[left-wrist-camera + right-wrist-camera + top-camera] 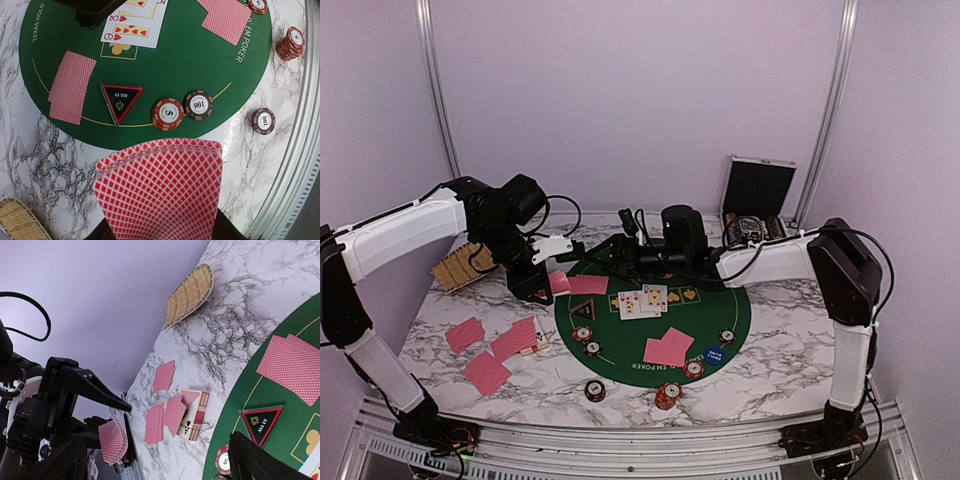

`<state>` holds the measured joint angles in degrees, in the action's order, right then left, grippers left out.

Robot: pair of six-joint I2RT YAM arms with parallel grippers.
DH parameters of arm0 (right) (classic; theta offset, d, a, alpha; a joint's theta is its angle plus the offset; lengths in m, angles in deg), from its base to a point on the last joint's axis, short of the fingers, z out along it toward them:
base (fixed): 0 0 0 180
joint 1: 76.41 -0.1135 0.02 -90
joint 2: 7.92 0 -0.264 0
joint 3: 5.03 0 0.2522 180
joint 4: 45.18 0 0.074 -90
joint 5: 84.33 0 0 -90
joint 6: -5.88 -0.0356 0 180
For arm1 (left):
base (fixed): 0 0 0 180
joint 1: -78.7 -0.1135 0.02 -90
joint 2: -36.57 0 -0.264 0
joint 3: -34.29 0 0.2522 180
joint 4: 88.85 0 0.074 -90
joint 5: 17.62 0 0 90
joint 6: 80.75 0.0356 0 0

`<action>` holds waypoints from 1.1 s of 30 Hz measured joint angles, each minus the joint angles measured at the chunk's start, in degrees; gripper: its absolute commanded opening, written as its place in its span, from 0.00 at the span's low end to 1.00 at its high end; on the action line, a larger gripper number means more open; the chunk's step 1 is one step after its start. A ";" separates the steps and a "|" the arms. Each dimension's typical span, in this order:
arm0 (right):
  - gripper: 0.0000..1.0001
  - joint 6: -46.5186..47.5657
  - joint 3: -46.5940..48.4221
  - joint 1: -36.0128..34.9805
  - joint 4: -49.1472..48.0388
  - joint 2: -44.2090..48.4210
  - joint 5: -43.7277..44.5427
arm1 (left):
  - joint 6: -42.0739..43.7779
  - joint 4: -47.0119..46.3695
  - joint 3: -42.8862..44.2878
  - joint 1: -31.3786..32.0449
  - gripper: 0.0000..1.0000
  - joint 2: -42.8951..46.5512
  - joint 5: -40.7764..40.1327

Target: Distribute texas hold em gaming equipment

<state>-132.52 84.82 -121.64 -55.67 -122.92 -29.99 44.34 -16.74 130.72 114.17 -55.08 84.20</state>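
Red-backed fan of cards (pixel 160 185) is clamped in the L hand (pixel 534 278), over the marble table (pixel 45 165) just off the green felt mat (pixel 200 65). R hand (pixel 618 255) hangs above the mat's far side w/ fingers wide apart, nothing btwn them. On the felt: face-up cards (pixel 132 30) mid-mat, a face-down pair (pixel 72 87), and a black triangle marker (pixel 121 101) beside a red chip (pixel 167 114) and a dark chip (pixel 198 105). More face-down cards (pixel 466 334) lie on the marble at left, near a card box (pixel 192 415).
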 measured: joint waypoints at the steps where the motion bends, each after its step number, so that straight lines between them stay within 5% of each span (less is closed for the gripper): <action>1: 0.97 -1.81 -0.66 -0.07 -1.53 -0.17 -0.17 | -0.02 0.00 0.00 0.00 0.51 0.00 0.00; 33: 0.91 -20.94 6.62 -6.16 -16.04 -12.98 -8.11 | 0.02 0.04 1.25 0.37 0.51 -0.85 0.20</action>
<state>-153.46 91.45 -127.80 -71.71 -135.90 -38.10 44.37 -16.70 131.97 114.54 -55.94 84.39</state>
